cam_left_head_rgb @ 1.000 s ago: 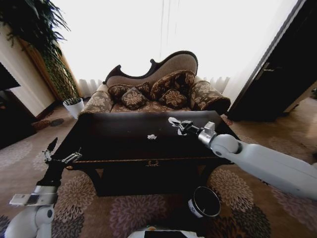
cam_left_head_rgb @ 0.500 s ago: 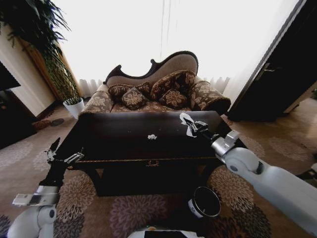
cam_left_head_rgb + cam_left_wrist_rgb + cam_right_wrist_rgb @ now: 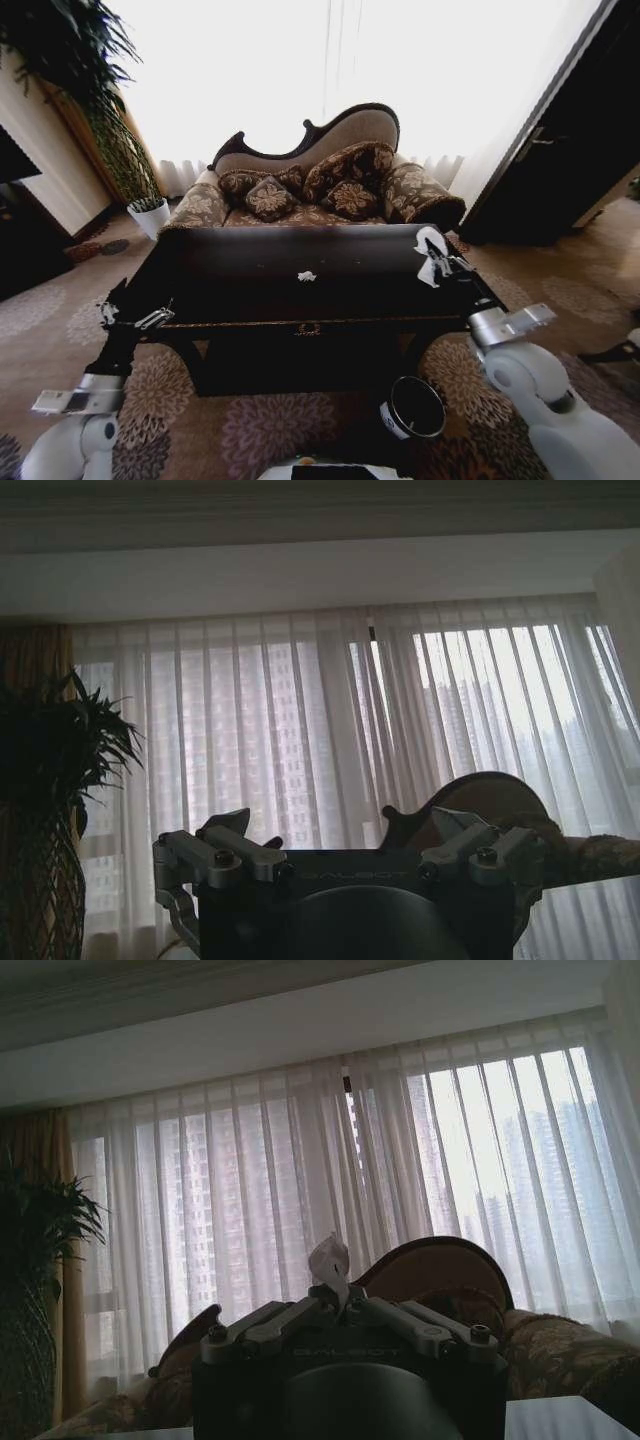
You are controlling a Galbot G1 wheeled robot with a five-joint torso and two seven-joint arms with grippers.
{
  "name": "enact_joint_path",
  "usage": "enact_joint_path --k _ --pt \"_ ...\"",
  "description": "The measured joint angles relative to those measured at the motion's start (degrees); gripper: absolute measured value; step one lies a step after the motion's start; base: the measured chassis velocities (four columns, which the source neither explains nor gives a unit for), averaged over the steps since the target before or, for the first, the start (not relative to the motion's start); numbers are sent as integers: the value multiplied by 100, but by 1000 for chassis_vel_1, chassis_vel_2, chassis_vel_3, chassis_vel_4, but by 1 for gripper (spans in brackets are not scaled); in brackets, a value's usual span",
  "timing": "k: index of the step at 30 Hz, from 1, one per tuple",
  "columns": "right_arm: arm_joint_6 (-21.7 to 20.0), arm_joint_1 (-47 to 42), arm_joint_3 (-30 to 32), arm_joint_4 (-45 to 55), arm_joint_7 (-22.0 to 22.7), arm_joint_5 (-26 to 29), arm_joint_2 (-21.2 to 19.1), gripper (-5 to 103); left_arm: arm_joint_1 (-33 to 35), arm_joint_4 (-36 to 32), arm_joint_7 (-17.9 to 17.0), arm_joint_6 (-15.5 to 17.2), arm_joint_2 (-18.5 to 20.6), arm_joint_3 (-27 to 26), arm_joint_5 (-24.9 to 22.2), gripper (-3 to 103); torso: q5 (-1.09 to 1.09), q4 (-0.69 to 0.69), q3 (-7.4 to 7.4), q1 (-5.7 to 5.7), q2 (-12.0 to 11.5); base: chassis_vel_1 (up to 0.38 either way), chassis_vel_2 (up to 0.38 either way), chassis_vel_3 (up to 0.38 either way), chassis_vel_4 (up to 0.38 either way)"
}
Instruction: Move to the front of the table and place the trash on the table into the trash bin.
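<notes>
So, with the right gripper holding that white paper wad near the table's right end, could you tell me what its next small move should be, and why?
Probably carry it toward the robot and down, until it hangs over the trash bin. The right gripper is shut on a white paper wad above the table, and the bin stands on the carpet in front of the table, nearer the robot. The left gripper waits open by the table's left corner.

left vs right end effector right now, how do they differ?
The right end effector is shut on a white paper wad; the left end effector is open and holds nothing. The right one is over the table's right end, the left one off its left front corner. Both point roughly level, tipped slightly up.
</notes>
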Motion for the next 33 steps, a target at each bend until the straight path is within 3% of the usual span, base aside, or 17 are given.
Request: enact_joint_path --k 8,12,20,28,33 --pt "359 -361 276 -24 -99 127 543 1 42 -61 1 -5 -39 1 29 100 -1 0 0 0 0 0 0 0 0" --pt "552 -565 311 -164 -245 52 514 1 61 -91 2 -7 -39 -32 26 100 0 1 0 0 0 0 0 0 0" --pt "1484 -1502 112 -908 -836 -566 115 1 35 -49 1 -56 -6 -105 -59 100 0 0 1 1 0 0 0 0 0" --pt "2007 -1984 186 -1203 -1097 -626 164 1 -71 144 1 -127 -6 -36 -58 100 -1 1 0 1 0 0 0 0 0" --pt "2600 -2416 272 -1585 -1368 -771 225 1 -185 243 2 -133 -30 85 -25 100 0 0 0 1 0 0 0 0 0"
